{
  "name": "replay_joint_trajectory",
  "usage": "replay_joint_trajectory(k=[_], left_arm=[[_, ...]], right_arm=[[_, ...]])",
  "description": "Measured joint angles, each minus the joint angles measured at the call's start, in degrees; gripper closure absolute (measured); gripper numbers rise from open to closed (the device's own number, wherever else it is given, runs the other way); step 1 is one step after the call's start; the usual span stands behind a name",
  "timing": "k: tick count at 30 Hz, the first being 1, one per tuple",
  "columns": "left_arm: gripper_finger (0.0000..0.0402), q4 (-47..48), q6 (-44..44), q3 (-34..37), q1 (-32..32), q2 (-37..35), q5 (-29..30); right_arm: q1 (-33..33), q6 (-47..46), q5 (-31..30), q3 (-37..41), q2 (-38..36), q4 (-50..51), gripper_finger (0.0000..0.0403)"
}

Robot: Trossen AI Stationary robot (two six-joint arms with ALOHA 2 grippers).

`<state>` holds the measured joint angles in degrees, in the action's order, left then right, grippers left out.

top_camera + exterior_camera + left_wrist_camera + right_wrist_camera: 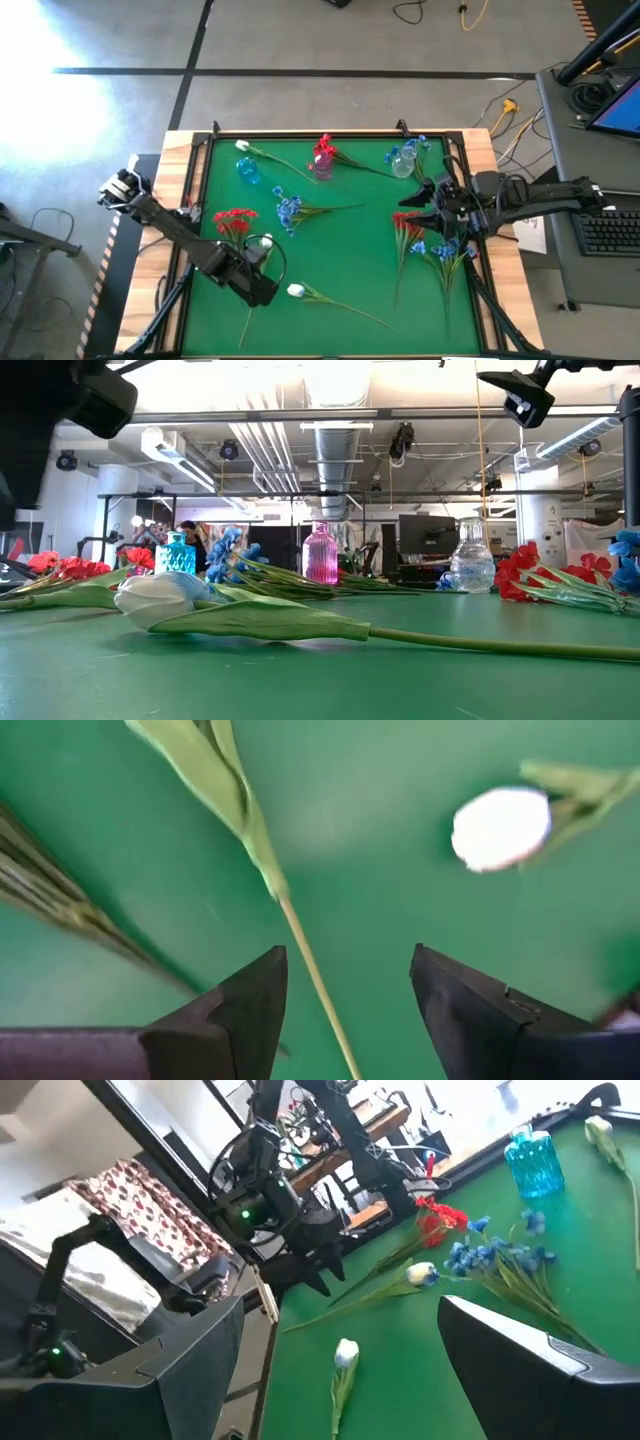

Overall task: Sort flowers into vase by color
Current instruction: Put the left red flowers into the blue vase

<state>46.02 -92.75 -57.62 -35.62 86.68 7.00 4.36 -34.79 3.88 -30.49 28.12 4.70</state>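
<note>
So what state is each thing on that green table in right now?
Left gripper: open, straddling a thin green stem.
Right gripper: open, empty.
White tulip bud: lying flat.
Pink glass vase: upright, empty.
Blue glass vase: upright.
Clear glass vase: upright.

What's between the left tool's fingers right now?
In the left wrist view, a thin green flower stem runs between the open left tool fingers, untouched, over bare green mat.
</note>
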Motion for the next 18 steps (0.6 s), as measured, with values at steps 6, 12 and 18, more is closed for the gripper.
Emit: replay_joint_trajectory(k=[6, 12, 18], left_arm=[[0.0199, 0.4, 0.8, 0.3, 0.3, 0.3, 0.3], [0.0199, 9.3, -2.0, 0.1, 0.3, -1.2, -5.0], [0.0199, 11.2, -2.9, 0.7, -0.1, -1.7, -4.8]], right_arm=[[0.0, 4.0, -6.7, 0.1, 2.2, 1.0, 0.0077], [-0.1, 4.9, -10.2, 0.1, 3.2, 0.6, 0.0077], [-0.1, 5.0, -11.6, 0.1, 3.1, 0.6, 0.0077]])
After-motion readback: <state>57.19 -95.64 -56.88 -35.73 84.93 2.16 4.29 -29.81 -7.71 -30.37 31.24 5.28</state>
